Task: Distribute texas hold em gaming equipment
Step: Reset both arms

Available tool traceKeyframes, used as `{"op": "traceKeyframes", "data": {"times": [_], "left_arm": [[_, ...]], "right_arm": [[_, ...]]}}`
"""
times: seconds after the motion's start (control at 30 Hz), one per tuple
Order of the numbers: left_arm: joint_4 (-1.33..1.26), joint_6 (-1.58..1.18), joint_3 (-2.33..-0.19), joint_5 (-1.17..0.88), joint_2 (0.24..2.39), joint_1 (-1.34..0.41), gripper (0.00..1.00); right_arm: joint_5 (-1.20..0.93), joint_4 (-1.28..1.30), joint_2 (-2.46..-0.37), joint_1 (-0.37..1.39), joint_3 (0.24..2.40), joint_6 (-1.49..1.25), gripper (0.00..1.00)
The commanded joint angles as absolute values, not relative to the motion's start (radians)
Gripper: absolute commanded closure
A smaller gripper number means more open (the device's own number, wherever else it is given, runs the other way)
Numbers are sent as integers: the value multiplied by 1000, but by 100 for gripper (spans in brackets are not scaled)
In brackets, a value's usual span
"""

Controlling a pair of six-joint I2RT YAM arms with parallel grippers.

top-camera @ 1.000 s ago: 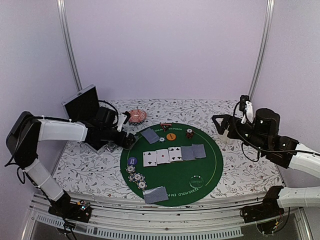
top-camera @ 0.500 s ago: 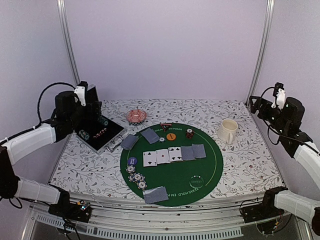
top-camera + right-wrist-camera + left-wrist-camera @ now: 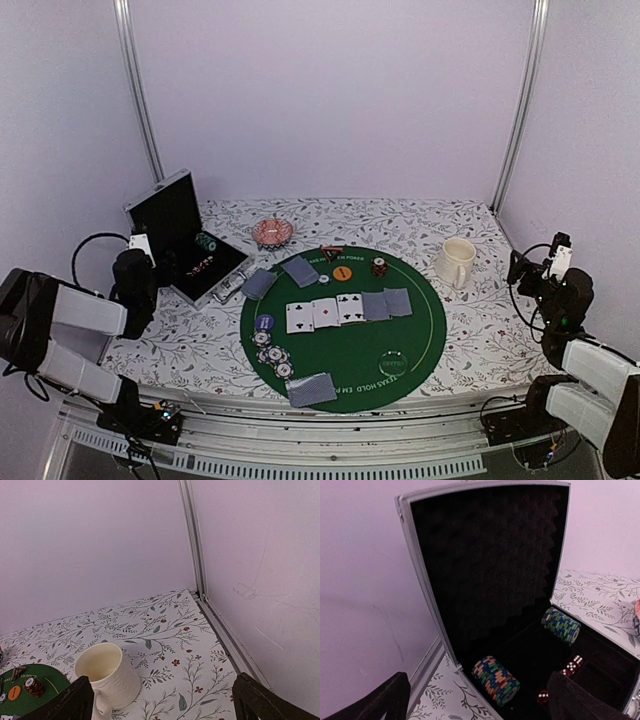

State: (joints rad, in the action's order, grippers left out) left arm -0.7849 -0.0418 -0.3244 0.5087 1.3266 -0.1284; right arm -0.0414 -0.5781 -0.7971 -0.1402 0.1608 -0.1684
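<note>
At the green mat (image 3: 420, 330) lie three face-up cards (image 3: 325, 313), five grey-backed cards (image 3: 397, 301) and one orange button disc (image 3: 342, 272); beside it stand one mug (image 3: 457, 262), one pink dish (image 3: 272, 232) and one case (image 3: 175, 215) with two chip rolls (image 3: 496, 679).

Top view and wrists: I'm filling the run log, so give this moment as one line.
left gripper: open, empty, facing open chip case | right gripper: open, empty, near mug | card row, chip stacks: on green mat
</note>
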Motion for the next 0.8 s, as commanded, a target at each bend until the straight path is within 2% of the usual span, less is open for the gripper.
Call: {"op": "traceKeyframes", "data": {"times": [0.0, 0.13, 0.27, 0.33, 0.43, 0.67, 0.77], "left_arm": [[-1180, 9, -226, 526, 1381, -130, 2], [-1418, 42, -190, 452, 1508, -117, 2], [-1348, 25, -199, 363, 1505, -99, 2], [-1584, 82, -146, 338, 1596, -104, 2], [-1485, 78, -154, 321, 1552, -123, 2], [-1387, 52, -219, 316, 1566, -89, 2], [-1370, 47, -222, 311, 1561, -86, 2]], "right_arm": [[-24, -983, -879, -146, 43, -130, 1], [-67, -1241, -1131, -145, 14, -112, 1], [-160, -1504, -1331, -148, 31, -97, 1], [-213, -1504, -1412, -149, 70, -86, 1], [-233, -1646, -1570, -151, 85, -91, 1], [-266, -1413, -1544, -139, 187, -58, 1], [-258, -1410, -1542, -135, 185, -51, 1]]}}
